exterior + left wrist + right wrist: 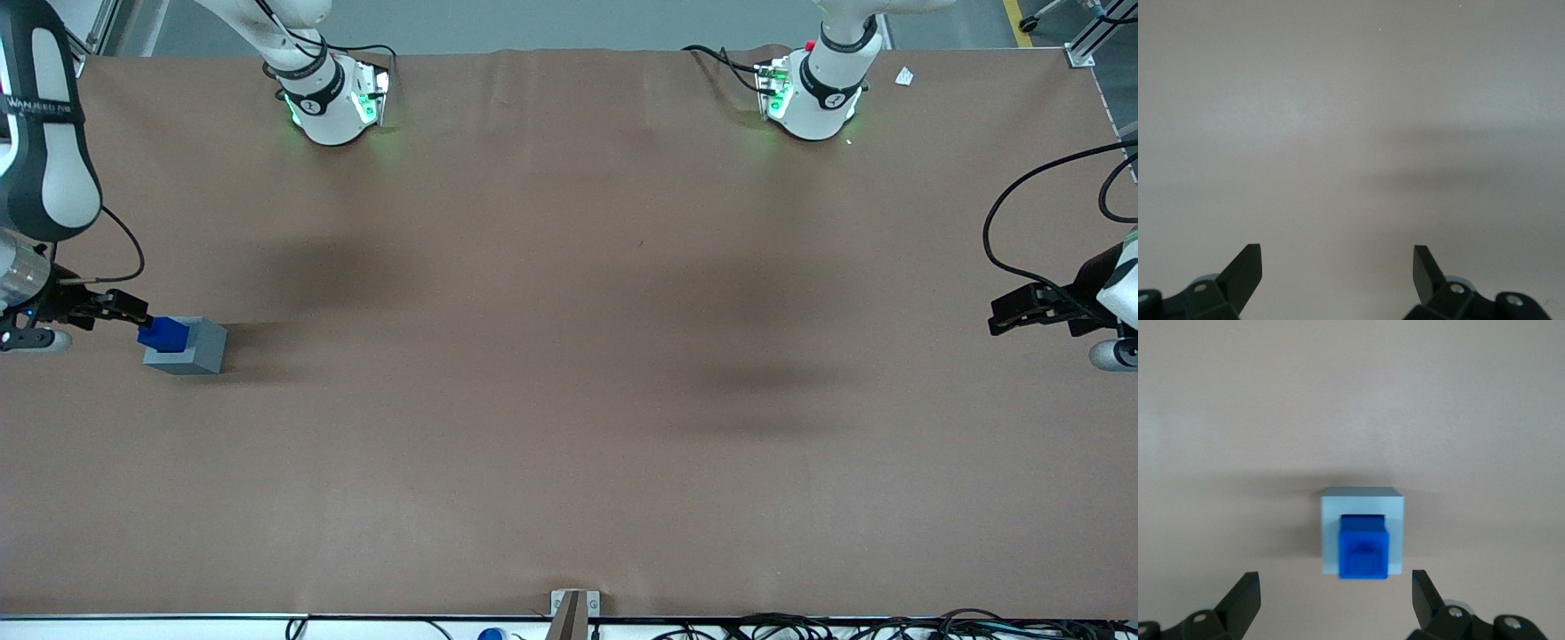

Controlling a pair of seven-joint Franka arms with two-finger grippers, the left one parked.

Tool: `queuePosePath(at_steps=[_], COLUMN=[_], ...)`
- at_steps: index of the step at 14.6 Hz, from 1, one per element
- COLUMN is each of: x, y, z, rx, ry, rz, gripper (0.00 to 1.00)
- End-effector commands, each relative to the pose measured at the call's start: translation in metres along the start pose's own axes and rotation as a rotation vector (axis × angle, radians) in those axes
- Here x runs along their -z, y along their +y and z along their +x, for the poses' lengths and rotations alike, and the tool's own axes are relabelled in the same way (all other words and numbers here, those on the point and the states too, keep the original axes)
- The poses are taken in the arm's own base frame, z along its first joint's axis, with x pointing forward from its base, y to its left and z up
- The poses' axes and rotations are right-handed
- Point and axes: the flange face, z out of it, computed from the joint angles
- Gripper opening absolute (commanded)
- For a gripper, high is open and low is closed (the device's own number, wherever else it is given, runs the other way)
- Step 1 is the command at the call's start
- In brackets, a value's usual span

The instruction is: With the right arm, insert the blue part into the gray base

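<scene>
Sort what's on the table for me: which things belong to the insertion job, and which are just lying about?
Job:
- blue part, standing in the gray base's recess
- gray base, toward the working arm's end
- right gripper, open, above both, touching neither

Lying about:
- small white scrap near the parked arm's base
- metal bracket at the table edge nearest the front camera

Even overhead light, soft table point(569, 400) shadows, slightly hazy wrist views.

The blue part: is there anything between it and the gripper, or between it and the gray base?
Nothing visible. The blue part already sits in the recess of the gray base, standing up out of it. The gripper is open above them, touching neither, with only air between.
</scene>
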Motion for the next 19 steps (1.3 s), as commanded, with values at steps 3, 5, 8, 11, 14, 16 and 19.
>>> queuePosePath(at_steps=[3,5,8,11,14,16,19], x=[0.06,0.076,0.1,0.123,0.153,0.176,0.2], y=[-0.065,-0.082,-0.096,-0.11,-0.117,-0.13,-0.137], z=[-0.012,-0.016,-0.022,-0.026,-0.034,-0.045,-0.059], rx=[-0.054,-0.076,-0.087,-0.09,-0.103,-0.081,-0.067], ry=[0.004,0.007,0.038,0.069,0.059,0.094,0.114], rz=[0.017,0.019,0.016,0.015,0.019,0.019,0.019], gripper=[1.0,1.0,1.0,1.0,1.0,1.0,1.0])
